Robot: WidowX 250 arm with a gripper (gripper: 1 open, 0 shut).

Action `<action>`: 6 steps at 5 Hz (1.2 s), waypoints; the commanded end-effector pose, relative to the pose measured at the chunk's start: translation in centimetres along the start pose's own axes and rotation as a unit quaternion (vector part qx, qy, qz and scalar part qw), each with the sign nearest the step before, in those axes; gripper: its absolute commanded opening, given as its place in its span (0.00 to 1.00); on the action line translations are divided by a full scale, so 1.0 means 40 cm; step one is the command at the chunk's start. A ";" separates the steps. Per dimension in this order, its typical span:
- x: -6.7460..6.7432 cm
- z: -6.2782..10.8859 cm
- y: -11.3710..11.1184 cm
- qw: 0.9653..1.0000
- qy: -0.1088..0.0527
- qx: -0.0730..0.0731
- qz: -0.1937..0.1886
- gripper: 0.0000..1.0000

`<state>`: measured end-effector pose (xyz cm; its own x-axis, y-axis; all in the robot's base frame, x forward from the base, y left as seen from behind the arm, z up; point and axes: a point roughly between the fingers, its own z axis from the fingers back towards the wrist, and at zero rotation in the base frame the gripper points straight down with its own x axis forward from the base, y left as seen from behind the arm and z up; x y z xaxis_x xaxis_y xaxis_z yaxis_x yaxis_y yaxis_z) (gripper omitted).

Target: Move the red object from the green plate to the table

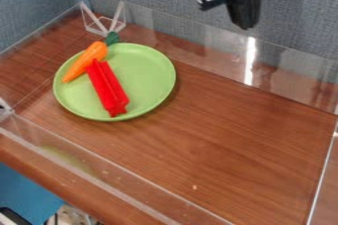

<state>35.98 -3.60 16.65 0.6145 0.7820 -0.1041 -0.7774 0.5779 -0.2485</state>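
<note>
The red object, a long ridged bright red bar, lies on the green plate at the left of the table. An orange carrot with a green top rests on the plate's far left side, beside the bar. My gripper hangs high above the table's far edge, well up and to the right of the plate. Its black fingers are shut with nothing between them.
Clear acrylic walls run along the table's edges. A small clear stand-like piece sits in the far left corner behind the plate. A grey fabric wall is behind the table.
</note>
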 end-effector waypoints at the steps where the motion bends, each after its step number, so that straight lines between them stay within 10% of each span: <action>1: -0.015 0.072 0.018 0.999 -0.025 -0.026 0.013 0.00; 6: -0.013 0.050 0.124 0.996 -0.043 -0.007 0.075 0.00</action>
<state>31.03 -1.11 15.84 0.4810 0.8721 -0.0903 -0.8661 0.4566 -0.2037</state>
